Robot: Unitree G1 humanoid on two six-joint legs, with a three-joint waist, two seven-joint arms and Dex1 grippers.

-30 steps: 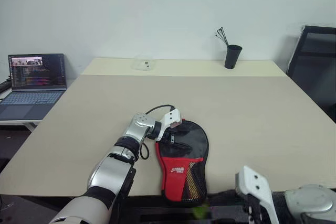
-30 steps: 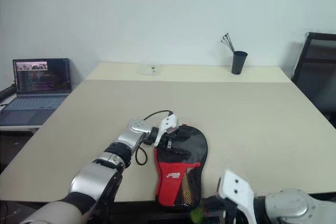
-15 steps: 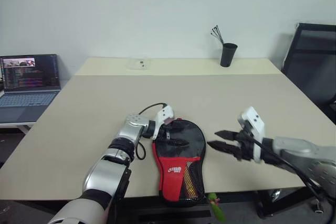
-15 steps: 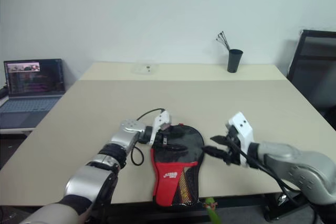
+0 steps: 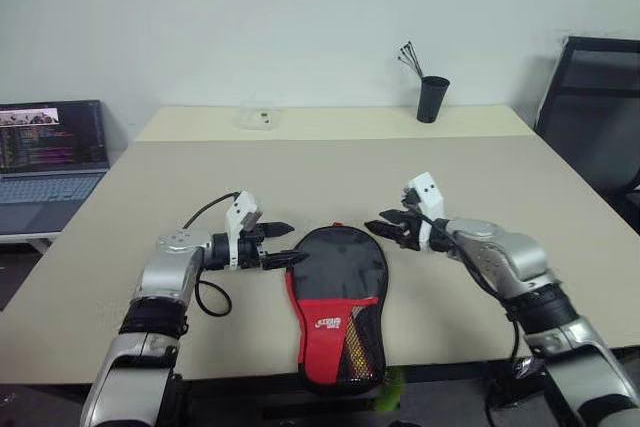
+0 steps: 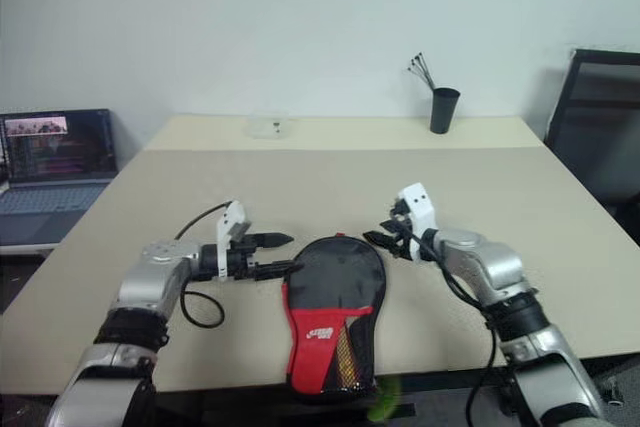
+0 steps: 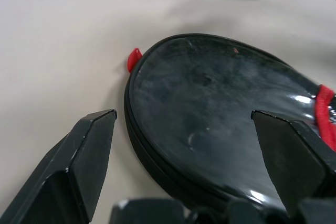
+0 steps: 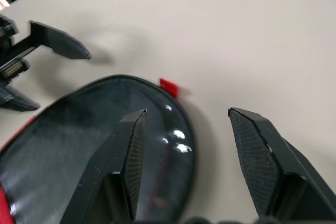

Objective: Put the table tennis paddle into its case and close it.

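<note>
Case (image 5: 337, 297) lengthwise toward me, round end far (left gripper (image 5: 283, 244) and right gripper (image 5: 382, 226) jaws apart, empty).

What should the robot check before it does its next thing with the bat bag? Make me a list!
1. Case lying flat on the table: ok.
2. Left gripper open, empty, beside the case's round end: ok.
3. Right gripper open, empty, at the other side of that end: ok.
4. Paddle inside the case: cannot tell, no paddle can be seen.
5. Zip fully closed: cannot tell; the rim looks shut near the red tab.
6. Cup far from the arms: ok.
</note>
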